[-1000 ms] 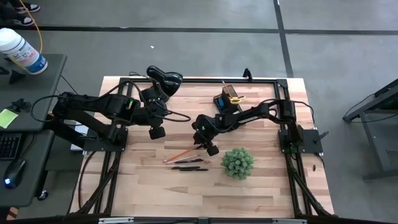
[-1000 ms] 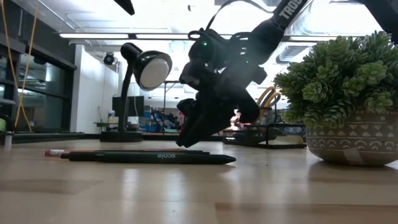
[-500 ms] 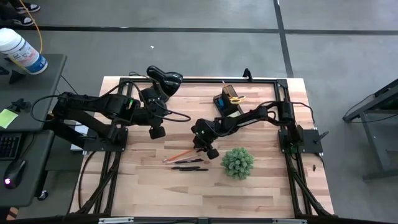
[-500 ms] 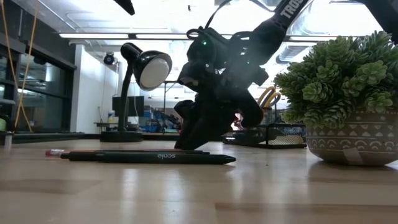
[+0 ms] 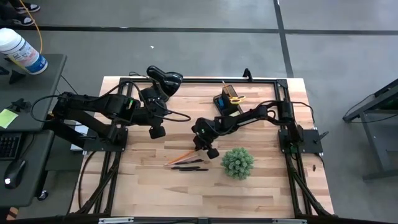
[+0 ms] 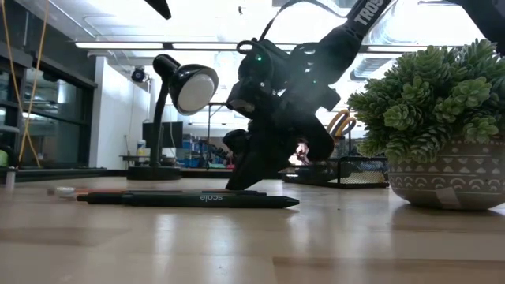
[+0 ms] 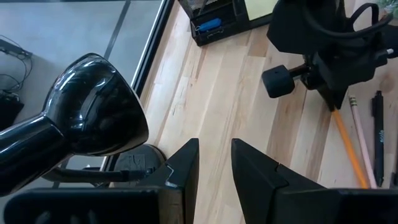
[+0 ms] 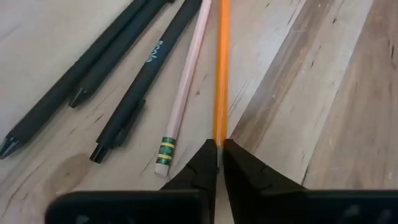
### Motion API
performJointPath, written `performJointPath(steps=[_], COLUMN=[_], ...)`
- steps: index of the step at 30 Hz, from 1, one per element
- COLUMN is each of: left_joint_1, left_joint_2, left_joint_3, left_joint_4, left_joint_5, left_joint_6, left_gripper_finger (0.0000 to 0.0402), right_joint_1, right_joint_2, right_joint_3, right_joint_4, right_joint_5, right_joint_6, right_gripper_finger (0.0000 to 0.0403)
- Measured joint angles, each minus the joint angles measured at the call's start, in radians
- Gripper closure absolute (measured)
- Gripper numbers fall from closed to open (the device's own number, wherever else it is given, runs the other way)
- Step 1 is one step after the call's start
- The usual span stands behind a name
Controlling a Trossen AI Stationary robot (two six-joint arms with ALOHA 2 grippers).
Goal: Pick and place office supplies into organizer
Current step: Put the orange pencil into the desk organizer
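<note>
An orange pencil [image 8: 221, 68] lies on the table beside a pale wooden pencil [image 8: 185, 81] and three black pens [image 8: 134, 71], left of the plant in the high view. My right gripper [image 8: 219, 152] is down at the orange pencil's right end, shut on it; in the low view it [image 6: 254, 175] stands just behind the pens [image 6: 189, 200]. The black organizer [image 5: 227, 101] sits at the far side with yellow-handled scissors in it. My left gripper [image 7: 214, 167] hangs open near the lamp, holding nothing. My right gripper pinches the orange pencil by the end nearest it [image 8: 219, 138], between its two fingertips. The fingers slant down from the table's right side and lie roughly along the pencil. The pencil's length runs away from the fingers, low over the table; whether it still rests there is unclear.
A round green plant in a patterned pot [image 5: 237, 162] stands close to the right of the pencils. A black domed desk lamp [image 5: 165, 79] is at the far left, next to my left arm. Bare wood lies toward the near edge.
My right gripper has sunk slightly onto the orange pencil and shut on its end. The pencil's far, eraser end has slid a little toward the table's left. My left arm has kept still.
</note>
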State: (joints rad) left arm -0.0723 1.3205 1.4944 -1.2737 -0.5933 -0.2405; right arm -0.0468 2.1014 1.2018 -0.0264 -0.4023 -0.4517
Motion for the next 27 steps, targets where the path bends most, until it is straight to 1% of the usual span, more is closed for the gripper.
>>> performJointPath(steps=[3, 12, 18, 27], left_joint_1=[0.000, 0.000, 0.000, 0.000], left_joint_2=[0.000, 0.000, 0.000, 0.000], left_joint_3=[0.000, 0.000, 0.000, 0.000], left_joint_4=[-0.001, -0.001, -0.003, -0.030], left_joint_5=[-0.002, -0.002, -0.002, -0.002], left_joint_6=[0.000, 0.008, 0.008, 0.008], left_gripper_finger=[0.0318, 0.0318, 0.0318, 0.0318], right_joint_1=[0.002, -0.004, -0.018, -0.037], right_joint_2=[0.017, 0.026, 0.033, 0.036], right_joint_3=[0.003, 0.022, 0.097, 0.200], right_joint_4=[-0.003, -0.028, -0.100, -0.267], right_joint_5=[-0.007, -0.007, 0.006, 0.021], right_joint_6=[0.006, 0.039, 0.044, -0.020], right_gripper_finger=[0.0397, 0.0402, 0.0403, 0.0403])
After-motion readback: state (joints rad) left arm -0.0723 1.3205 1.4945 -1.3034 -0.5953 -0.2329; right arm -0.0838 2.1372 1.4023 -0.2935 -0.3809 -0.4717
